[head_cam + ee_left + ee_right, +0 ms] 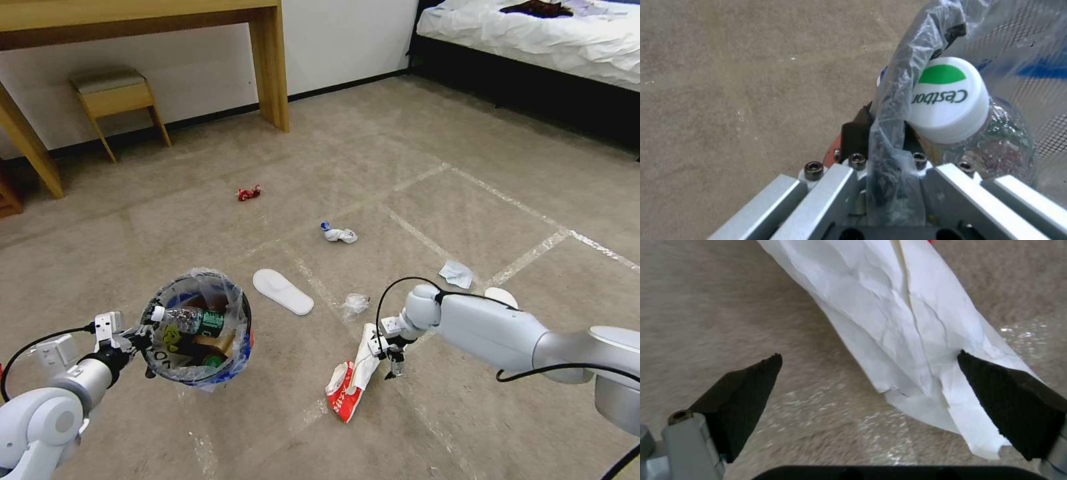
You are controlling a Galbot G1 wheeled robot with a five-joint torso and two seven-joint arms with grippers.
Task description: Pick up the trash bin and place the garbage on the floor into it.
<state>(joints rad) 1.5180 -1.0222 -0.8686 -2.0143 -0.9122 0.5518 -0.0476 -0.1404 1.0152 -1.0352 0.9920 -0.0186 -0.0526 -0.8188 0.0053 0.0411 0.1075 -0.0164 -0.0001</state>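
Trash bin: round grey-rimmed, red-based bin [195, 328] lined with clear-and-blue plastic, held off the floor by our left tool [880, 146], pinched on its rim and liner.
Contents: clear bottle [978, 126] leans at that rim; we judge a tilt could spill it.
Right tool: [871, 396] spread over the flat red-and-white paper carton [352, 377] on the carpet [467, 220].
Risk: one finger [1009, 400] overlaps the paper, so closing may pinch an edge, crumple or push it.
Remaining: white slipper sole [283, 291], red wrapper [248, 193], tissues [339, 234].

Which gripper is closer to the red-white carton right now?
Right. The right gripper hangs open directly over the red-white carton's white end, fingers straddling it. The left gripper is off to its side, clamped on the trash bin's rim.
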